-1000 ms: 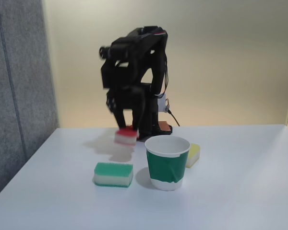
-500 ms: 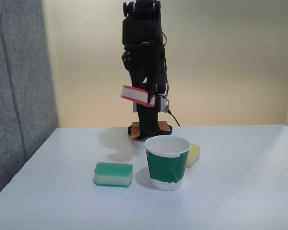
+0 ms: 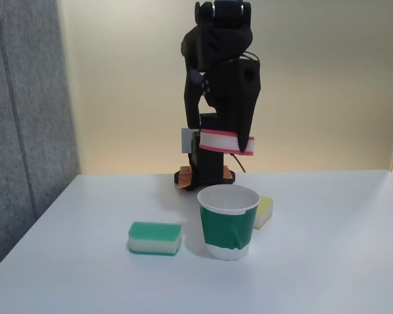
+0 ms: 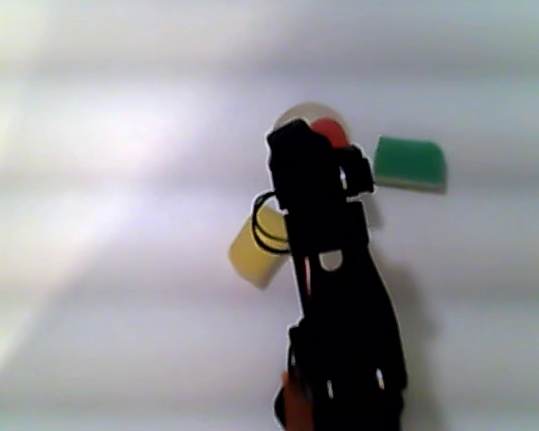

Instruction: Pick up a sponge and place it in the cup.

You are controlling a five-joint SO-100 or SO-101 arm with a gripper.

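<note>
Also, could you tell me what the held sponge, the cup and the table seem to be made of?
The sponge looks like soft foam: a red layer on white, bowed in the gripper. The cup appears to be matte paper, with a rolled white rim and a green band. The table has a smooth white top, possibly laminate; the material is unclear.

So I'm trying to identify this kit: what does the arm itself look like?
The arm is matte black plastic with blocky segments, ending in a tapering black claw. A thin black cable loops by its lower part, and its base shows orange-brown patches.
</note>
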